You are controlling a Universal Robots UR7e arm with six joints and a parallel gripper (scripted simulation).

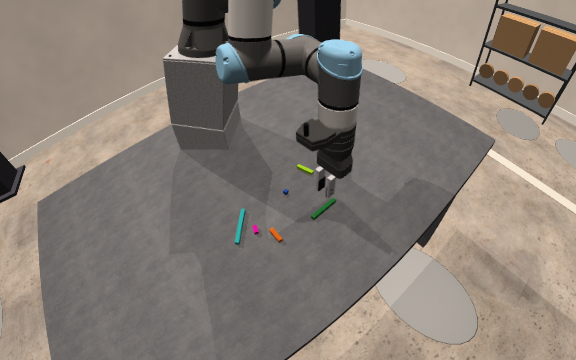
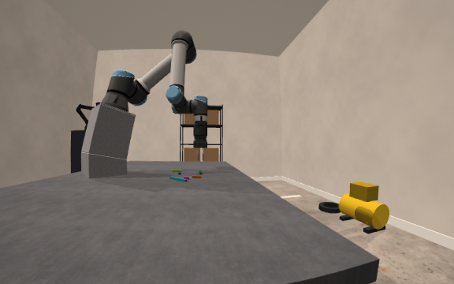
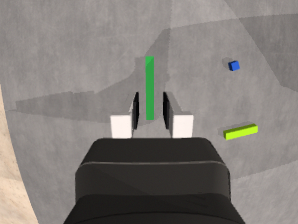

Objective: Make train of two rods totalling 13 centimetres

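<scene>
Open pincer hangs above green rod as six rods lie apart

The pincer is released, its fingers partly spread with nothing held between them. It points down above the table, right of centre in the top view. In the wrist view the green rod runs up the frame, its lower end appearing between the fingers and its length lined up with them.

All six rods lie on the table, separate from one another and pointing various ways. In the top view the lime rod is just left of the pincer, with the small blue rod below and to its left. The green rod slants from lower left to upper right, below the pincer. Lower in that frame, the long turquoise rod stands nearly upright in the picture, the short magenta rod is near its right side, and the orange rod slants farther right.

The arm's grey pedestal rises at upper left in the top view; a shelf rack fills the upper right.
</scene>
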